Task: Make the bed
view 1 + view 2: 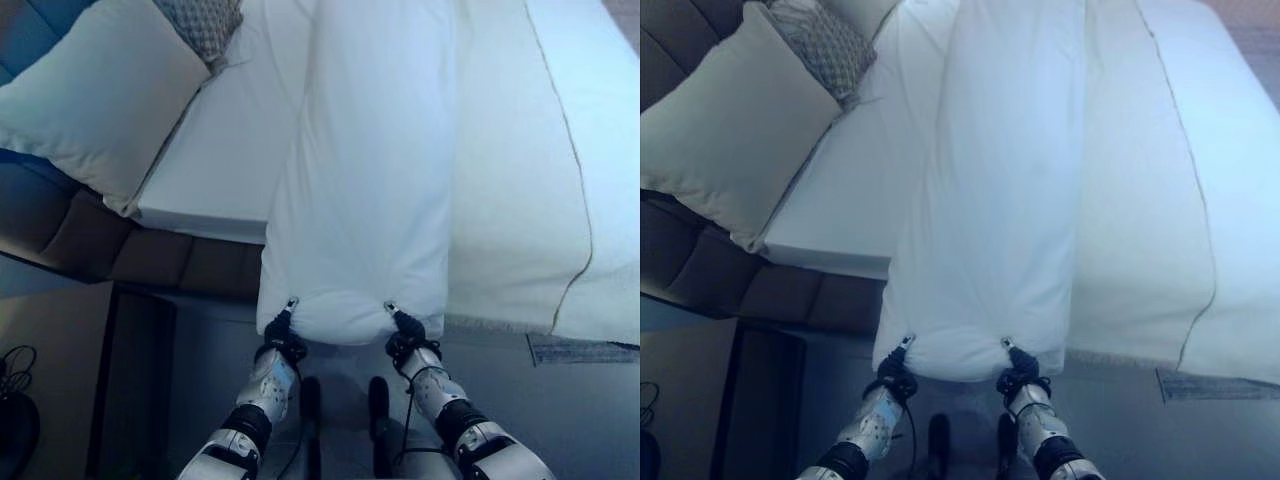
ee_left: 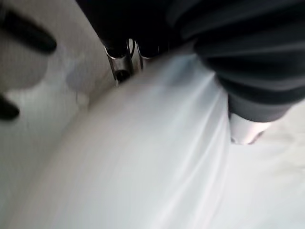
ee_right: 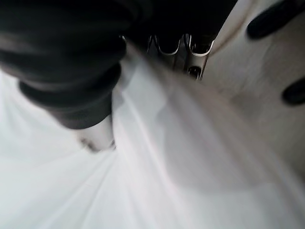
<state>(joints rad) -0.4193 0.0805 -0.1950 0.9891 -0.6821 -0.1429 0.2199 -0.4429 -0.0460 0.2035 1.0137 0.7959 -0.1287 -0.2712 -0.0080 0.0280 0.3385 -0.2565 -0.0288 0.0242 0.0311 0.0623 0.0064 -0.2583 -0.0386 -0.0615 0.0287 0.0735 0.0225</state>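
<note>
Both the left robot hand and right robot hand pinch the folded white duvet, not yet spread over the white-sheeted bed

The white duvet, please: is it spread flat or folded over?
Folded: the duvet lies doubled in a thick band across the bed, both hands pinching its rounded near edge.

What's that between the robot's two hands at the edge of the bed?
The near edge of the folded white duvet spans between the left hand and right hand, each pinching it, seen in the left eye view.
</note>
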